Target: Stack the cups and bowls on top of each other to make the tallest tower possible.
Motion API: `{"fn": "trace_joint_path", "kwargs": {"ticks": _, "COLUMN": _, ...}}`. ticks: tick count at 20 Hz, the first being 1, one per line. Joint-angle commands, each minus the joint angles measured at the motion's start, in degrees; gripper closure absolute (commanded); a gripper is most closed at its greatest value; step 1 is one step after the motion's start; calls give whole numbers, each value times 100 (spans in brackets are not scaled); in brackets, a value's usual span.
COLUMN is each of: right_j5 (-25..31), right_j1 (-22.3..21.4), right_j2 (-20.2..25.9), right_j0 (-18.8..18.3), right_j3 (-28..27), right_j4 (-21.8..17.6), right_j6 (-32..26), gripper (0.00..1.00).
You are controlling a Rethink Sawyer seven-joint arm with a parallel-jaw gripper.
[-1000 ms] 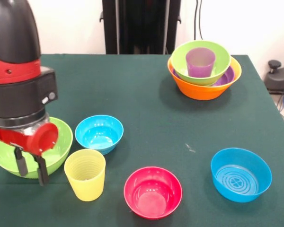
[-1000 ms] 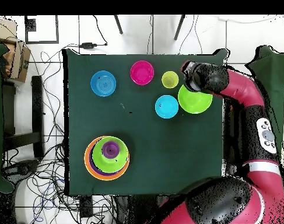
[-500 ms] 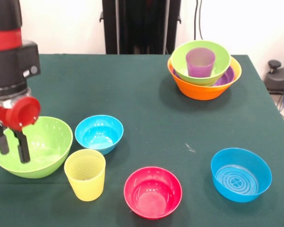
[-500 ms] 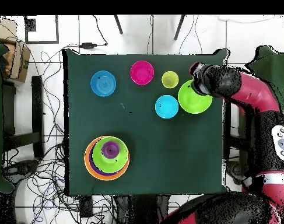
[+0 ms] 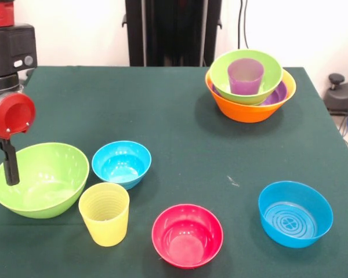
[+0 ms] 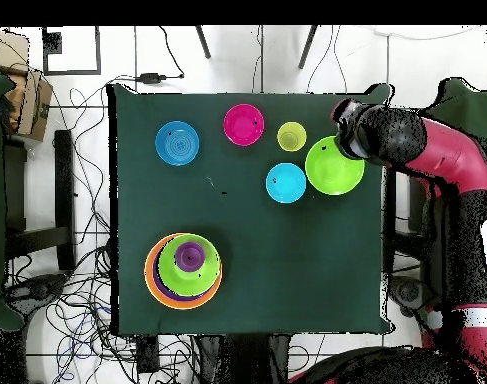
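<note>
Glossy plastic all round, none of it shifted since a second ago: large orange bowl [image 5: 250,109] at the far right corner of the front view, carrying a shallow purple bowl [image 5: 280,93], a lime green bowl [image 5: 245,75] and, inside that, a smooth translucent purple tumbler [image 5: 245,76]. Same nested tower [image 6: 183,270] seen from overhead near the table's lower left. Loose and apart from it: big lime green bowl [image 5: 40,179], small light-blue bowl [image 5: 121,164] just beside it, ribbed pale yellow tumbler [image 5: 104,214], pink-red bowl [image 5: 187,235], darker blue bowl [image 5: 295,214] well off to the right.

Changed only in the arm: hand [image 5: 9,165] drawn back and up from the lime green bowl's near rim to its outer edge, now above the rim at the frame's left.

Dark green cloth-covered table [image 5: 180,139]; white wall, black stand behind; cables on tiled floor overhead.

Holds nothing. One dark finger [image 5: 10,165] showing in front of the bowl; cannot tell how far open.
</note>
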Motion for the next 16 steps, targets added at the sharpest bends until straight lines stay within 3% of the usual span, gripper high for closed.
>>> {"fn": "trace_joint_path", "kwargs": {"ticks": 1, "right_j5": 489, "right_j1": 218, "right_j2": 264, "right_j0": -59, "right_j3": 467, "right_j4": -384, "right_j6": -1549, "gripper": 0}}
{"fn": "trace_joint_path", "kwargs": {"ticks": 16, "right_j5": -93, "right_j1": 351, "right_j2": 264, "right_j0": -80, "right_j3": 765, "right_j4": -500, "right_j6": -1159, "gripper": 0}}
